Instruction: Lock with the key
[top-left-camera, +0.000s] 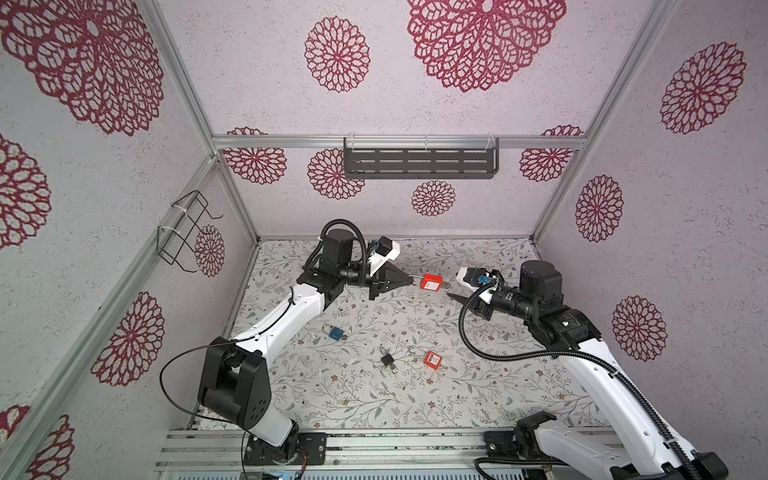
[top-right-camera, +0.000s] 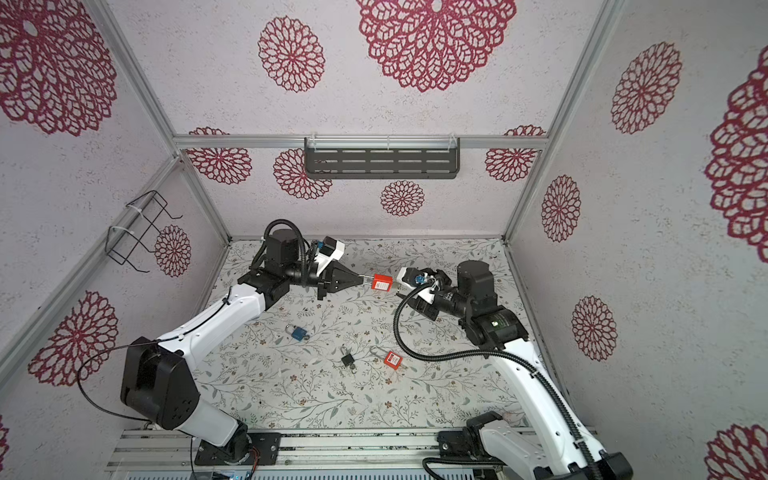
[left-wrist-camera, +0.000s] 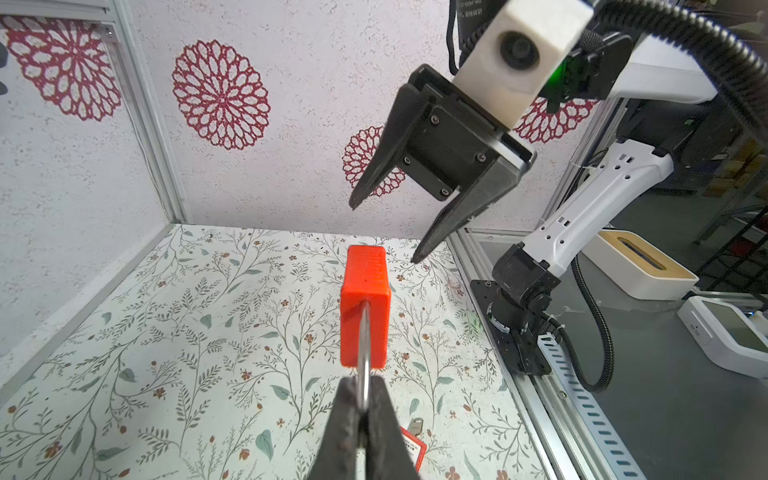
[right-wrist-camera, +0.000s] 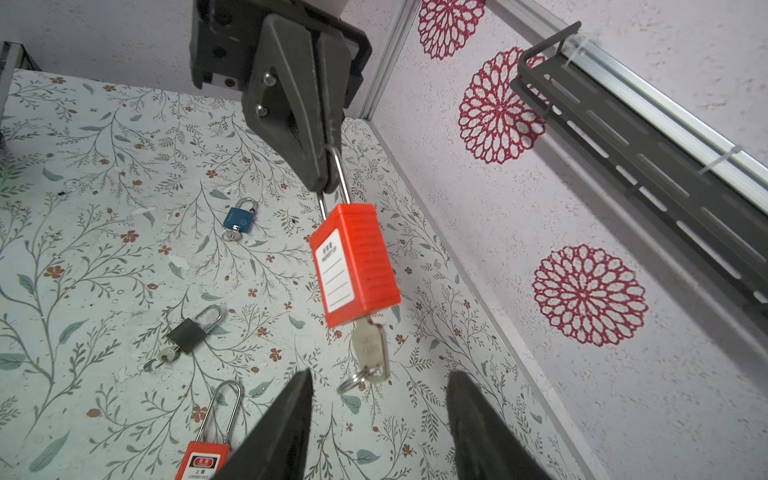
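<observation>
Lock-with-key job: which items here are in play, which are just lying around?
In play: held red padlock, its key, left gripper on its shackle, right gripper open.
Lying about: blue padlock, black padlock, second red padlock, all on the table.

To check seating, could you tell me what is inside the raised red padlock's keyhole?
The head of a silver key sticks out of the raised red padlock, which the left gripper holds. Its blade is hidden inside the body.
</observation>
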